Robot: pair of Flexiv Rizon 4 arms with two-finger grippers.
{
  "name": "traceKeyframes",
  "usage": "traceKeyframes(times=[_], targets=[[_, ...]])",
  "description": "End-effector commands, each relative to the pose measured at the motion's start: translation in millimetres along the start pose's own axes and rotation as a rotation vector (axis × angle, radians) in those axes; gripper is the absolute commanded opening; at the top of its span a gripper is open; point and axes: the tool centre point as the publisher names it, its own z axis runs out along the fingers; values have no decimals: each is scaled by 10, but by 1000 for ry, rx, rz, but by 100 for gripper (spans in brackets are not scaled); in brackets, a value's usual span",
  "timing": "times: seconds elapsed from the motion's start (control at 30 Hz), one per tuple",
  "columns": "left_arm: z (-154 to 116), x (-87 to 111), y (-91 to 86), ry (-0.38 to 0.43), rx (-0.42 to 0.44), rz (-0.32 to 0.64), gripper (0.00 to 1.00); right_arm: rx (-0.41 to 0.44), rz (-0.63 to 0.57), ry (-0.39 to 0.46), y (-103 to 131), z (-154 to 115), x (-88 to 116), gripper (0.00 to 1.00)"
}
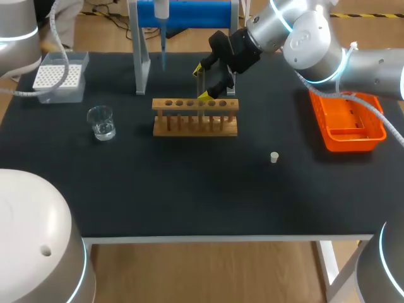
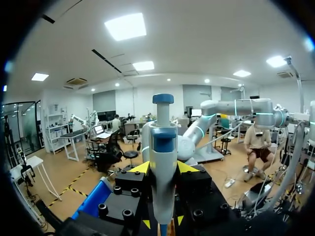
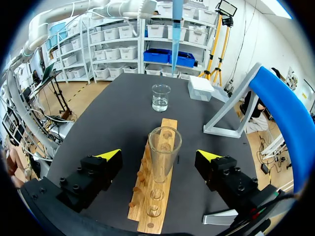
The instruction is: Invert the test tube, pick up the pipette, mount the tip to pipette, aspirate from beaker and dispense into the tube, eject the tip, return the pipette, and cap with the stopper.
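Glass test tube (image 3: 164, 147) upright in our wooden rack (image 3: 156, 206), mouth up.
Our right claw (image 3: 159, 156) stands released around it, untouching; our left claw (image 2: 163, 168) grips the pipette (image 2: 163, 137) above the worktop (image 3: 108, 123).

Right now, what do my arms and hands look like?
The left arm and right arm are silver-white rounded links with glowing blue rings at the joints; a white cable runs along each. The left hand and right hand are black, blocky and bolted, with two yellow-tipped fingers each.
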Motion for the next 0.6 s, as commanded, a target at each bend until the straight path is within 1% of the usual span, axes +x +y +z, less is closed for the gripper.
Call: traceKeyframes(times=[0.03,0.6], targets=[[-1,-12,-6,5,0,0,0,2,0,0,2,-9,6,100],[25,-6,-20,7,1,1,0,2,0,0,2,-9,6,100]])
